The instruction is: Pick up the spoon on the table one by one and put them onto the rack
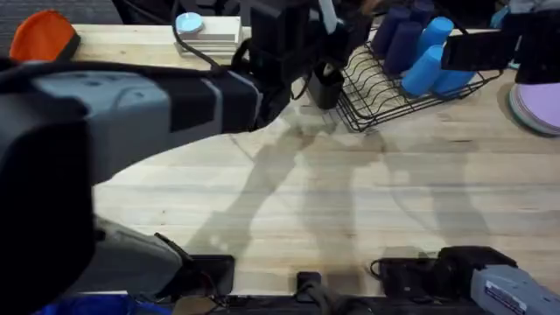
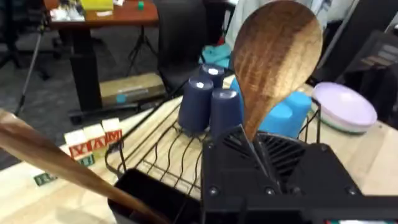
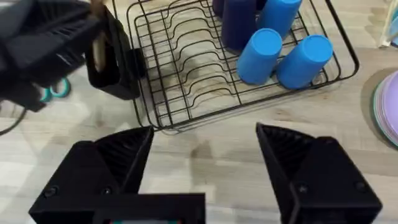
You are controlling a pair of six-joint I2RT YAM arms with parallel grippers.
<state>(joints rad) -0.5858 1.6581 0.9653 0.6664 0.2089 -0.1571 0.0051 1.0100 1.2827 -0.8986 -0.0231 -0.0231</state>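
My left gripper (image 2: 258,158) is shut on the neck of a brown wooden spoon (image 2: 277,59), whose round bowl stands up. In the overhead view the left gripper (image 1: 293,52) hangs over the black caddy (image 1: 325,87) at the near-left end of the wire rack (image 1: 394,92). A second wooden handle (image 2: 56,162) slants into the caddy (image 2: 146,193). From the right wrist, a bit of wood (image 3: 96,46) shows at the caddy (image 3: 115,68) under the left gripper (image 3: 50,37). My right gripper (image 3: 205,134) is open and empty above the table (image 3: 217,162), in front of the rack (image 3: 186,74).
Several blue cups (image 1: 429,52) stand in the rack's far part. Lilac plates (image 1: 538,105) sit at the right edge. Stacked white trays (image 1: 210,33) and an orange object (image 1: 39,35) are at the back left. Teal scissors (image 3: 53,90) lie beside the caddy.
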